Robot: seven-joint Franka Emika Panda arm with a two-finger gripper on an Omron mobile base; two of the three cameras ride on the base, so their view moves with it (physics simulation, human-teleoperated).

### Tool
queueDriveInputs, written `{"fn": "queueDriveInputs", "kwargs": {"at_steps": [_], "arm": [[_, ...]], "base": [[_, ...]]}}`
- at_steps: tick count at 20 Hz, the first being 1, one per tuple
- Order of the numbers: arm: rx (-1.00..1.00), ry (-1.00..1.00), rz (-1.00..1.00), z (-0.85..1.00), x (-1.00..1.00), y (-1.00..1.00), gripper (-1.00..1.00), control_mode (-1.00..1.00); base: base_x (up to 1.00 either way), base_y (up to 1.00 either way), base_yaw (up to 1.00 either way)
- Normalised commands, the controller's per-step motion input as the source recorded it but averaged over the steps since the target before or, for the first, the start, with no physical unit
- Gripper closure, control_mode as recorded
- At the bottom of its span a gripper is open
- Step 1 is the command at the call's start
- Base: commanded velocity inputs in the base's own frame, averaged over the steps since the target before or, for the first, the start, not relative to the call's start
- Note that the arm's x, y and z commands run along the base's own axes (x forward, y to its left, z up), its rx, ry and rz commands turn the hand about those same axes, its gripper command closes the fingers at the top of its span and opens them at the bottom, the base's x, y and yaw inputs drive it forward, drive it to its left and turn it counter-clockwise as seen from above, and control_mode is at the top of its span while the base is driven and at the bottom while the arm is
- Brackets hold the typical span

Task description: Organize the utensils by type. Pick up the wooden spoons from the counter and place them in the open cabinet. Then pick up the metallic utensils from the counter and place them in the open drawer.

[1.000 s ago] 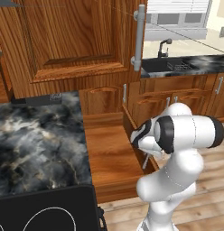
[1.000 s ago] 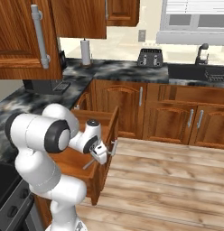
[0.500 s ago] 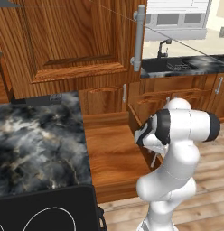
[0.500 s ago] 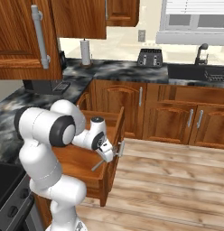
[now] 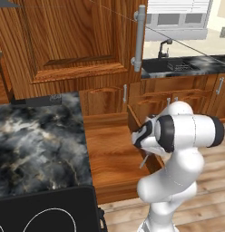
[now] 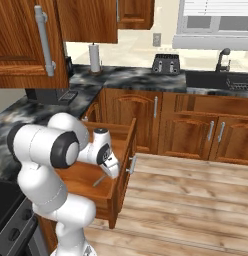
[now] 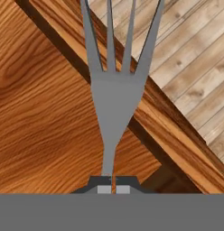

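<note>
Gripper (image 7: 113, 184) pinches the thin handle of the grey fork (image 7: 114, 97), jaws nearly touching. Fork tines point away from the hand, out past the side wall of the open drawer (image 5: 112, 156) toward the plank floor (image 7: 190, 67). The hand hangs over the drawer's right side, beside the marbled counter (image 5: 37, 140).

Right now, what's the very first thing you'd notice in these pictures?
A big grey fork fills the hand view, pinched by its handle in the shut gripper, its tines over the edge of the open drawer. From the base views, the bulky white arm bends over that drawer beside the marbled black counter.
</note>
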Motion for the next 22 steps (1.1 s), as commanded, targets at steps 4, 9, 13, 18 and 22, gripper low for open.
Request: {"fn": "queueDriveInputs", "kwargs": {"at_steps": [4,9,13,18,22], "arm": [[-0.02,0.0,0.0,0.19,0.0,0.36,1.0,-1.0],[-0.1,0.0,0.0,0.29,-0.06,0.09,1.0,-1.0],[-0.05,0.0,0.0,0.08,0.02,0.08,1.0,-1.0],[0.0,0.0,0.0,0.0,0.17,0.0,1.0,-1.0],[0.0,0.0,0.01,0.02,0.03,-0.03,1.0,-1.0]], "base": [[0.0,0.0,0.0],[0.0,0.0,0.0],[0.0,0.0,0.0],[0.0,0.0,0.0],[0.0,0.0,0.0]]}}
